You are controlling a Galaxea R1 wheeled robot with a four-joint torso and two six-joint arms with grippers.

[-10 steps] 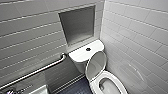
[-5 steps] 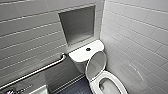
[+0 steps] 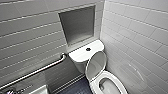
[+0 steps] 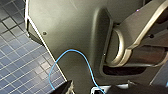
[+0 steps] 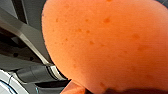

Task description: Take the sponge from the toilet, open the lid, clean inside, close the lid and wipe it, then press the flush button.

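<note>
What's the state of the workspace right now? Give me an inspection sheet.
Surface: white tank cover, carrying the flush button.
Job's things: toilet with the lid raised, bowl open; sponge off the toilet, close before the right wrist camera.
Clutter: nothing seen.
Grippers: left wide open, right nearly shut.
Cables: thin blue cable looping over the robot's dark plate in the left wrist view.
Surroundings: grey tiled walls, recessed niche above the tank, grab rail on the wall beside it, dark blue tiled floor.
</note>
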